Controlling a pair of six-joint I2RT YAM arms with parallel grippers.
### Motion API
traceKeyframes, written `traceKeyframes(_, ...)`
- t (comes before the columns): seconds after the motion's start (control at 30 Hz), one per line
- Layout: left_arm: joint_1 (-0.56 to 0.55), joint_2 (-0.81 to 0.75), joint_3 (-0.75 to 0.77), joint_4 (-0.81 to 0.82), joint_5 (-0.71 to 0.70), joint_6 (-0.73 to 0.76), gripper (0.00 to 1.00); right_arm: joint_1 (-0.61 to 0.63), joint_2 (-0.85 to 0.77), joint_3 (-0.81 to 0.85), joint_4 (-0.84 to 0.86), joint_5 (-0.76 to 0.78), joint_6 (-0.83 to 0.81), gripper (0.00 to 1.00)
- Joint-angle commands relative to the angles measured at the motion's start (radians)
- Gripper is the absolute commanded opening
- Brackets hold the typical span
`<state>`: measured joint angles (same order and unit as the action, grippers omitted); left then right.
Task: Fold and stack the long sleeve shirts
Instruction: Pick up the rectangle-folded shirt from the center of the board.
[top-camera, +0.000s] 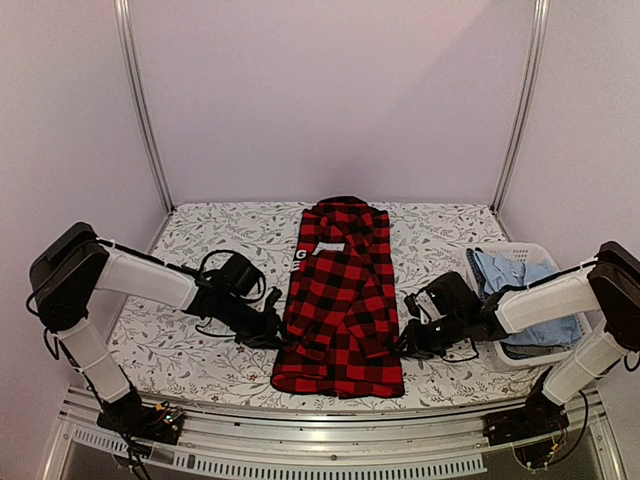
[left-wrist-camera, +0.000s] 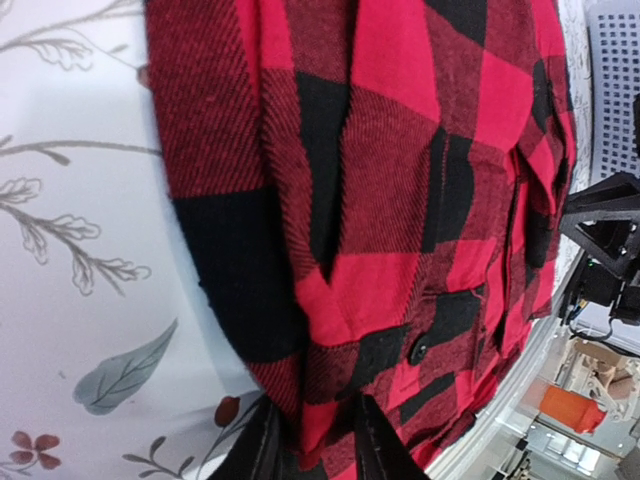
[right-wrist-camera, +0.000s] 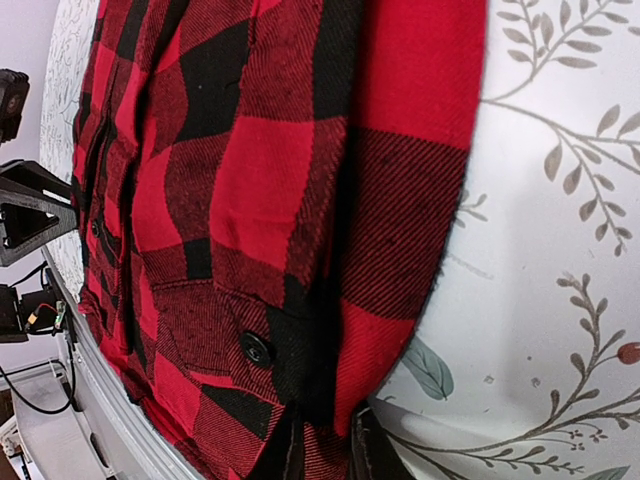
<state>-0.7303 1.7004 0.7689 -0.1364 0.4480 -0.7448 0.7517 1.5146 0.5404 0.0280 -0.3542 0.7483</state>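
**A:** Starting on the left, the left gripper (top-camera: 272, 335) sat low over the floral table (top-camera: 190, 250), at the left edge of the checked shirt (top-camera: 340, 300), toward its near end.

**B:** And its wrist view settled it: jaws narrow, fingers (left-wrist-camera: 375, 450) pinched on the red-and-black cloth at that edge.

**A:** The shirt itself lay lengthwise down the middle of the table, collar at the far end, sides folded in, white letters (top-camera: 303, 258) peeking out along its left side.

**B:** Then the right gripper (top-camera: 405, 345) was touching the shirt's right edge, opposite its partner.

**A:** Fingers (right-wrist-camera: 288, 455) close together there too, the cloth edge clamped between them, a black button (right-wrist-camera: 257, 348) just beside.

**B:** At the far right, a white basket (top-camera: 530, 362) held blue clothes (top-camera: 510, 275), apart from the shirt.
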Motion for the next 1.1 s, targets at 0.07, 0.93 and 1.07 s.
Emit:
traceKeyframes(0.07, -0.023, 0.024, -0.043, -0.073, -0.042, -0.013, 0.18, 0.004, 0.012, -0.015, 0.016, -0.011, 0.011, 0.12)
traceKeyframes(0.93, 0.025, -0.095, 0.127, -0.074, 0.118, -0.028, 0.0, -0.033, -0.085, 0.168, -0.091, -0.03, -0.015, 0.0)
traceKeyframes(1.07, 0.103, -0.064, 0.143, 0.007, 0.155, -0.076, 0.0, -0.084, -0.016, 0.242, -0.08, -0.026, -0.035, 0.0)
